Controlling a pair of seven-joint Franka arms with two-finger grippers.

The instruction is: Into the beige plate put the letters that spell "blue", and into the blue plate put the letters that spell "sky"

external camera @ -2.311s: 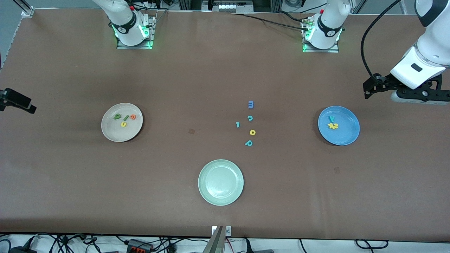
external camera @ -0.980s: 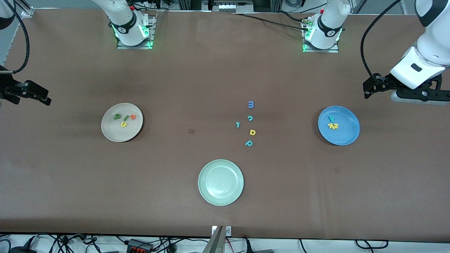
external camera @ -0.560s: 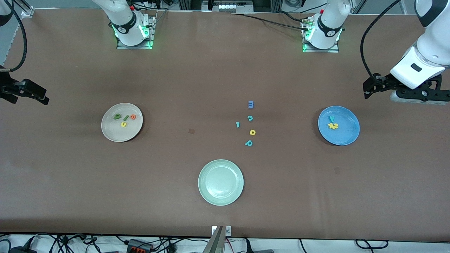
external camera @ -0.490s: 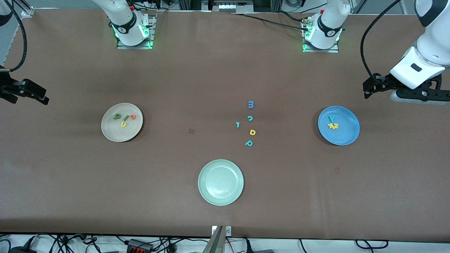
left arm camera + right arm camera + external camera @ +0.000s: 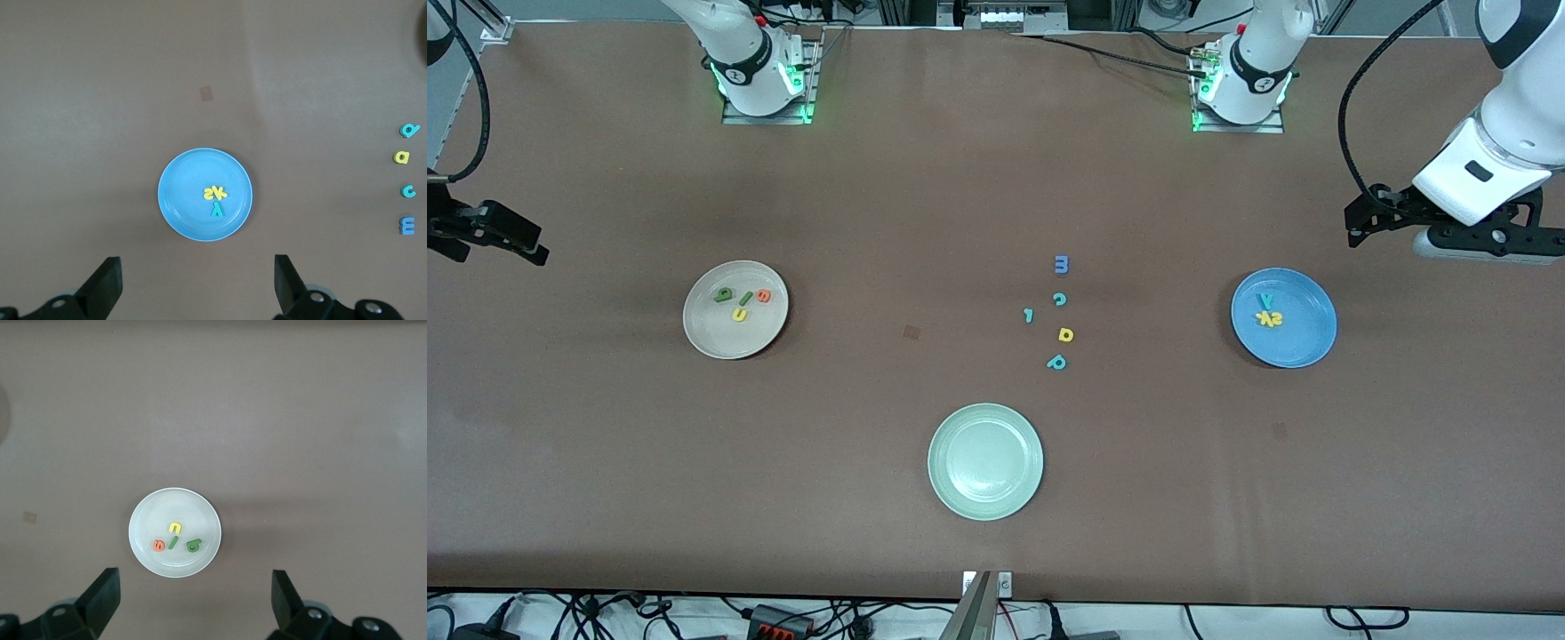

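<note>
On the brown counter (image 5: 605,462), the beige plate (image 5: 760,336) sits toward the right arm's end and holds the letters that spell "blue" (image 5: 740,300): a green b (image 5: 194,546), a thin green l (image 5: 174,543), a yellow u (image 5: 175,529) and an orange e (image 5: 159,546), clustered close together in the part of the plate farther from the front camera. Toward the left arm's end, the blue plate (image 5: 1307,347) holds the letters that spell "sky" (image 5: 1266,311): a yellow s and k (image 5: 215,193) side by side, with a teal y (image 5: 217,211) just beside them.

Between the 2 plates, 5 spare letters lie loose on the counter: a blue m (image 5: 1061,264) farthest from the front camera, then a teal c (image 5: 1059,300), a small teal piece (image 5: 1028,315), a yellow a-like letter (image 5: 1065,334) and a teal p (image 5: 1056,362) nearest to it. An empty pale green plate (image 5: 985,418) rests nearer the front camera than all of them.

The right gripper (image 5: 193,593) hangs high over the counter beside the beige plate, jaws spread wide and holding nothing. The left gripper (image 5: 197,277) hangs over the counter beside the blue plate, its jaws likewise spread and empty.
</note>
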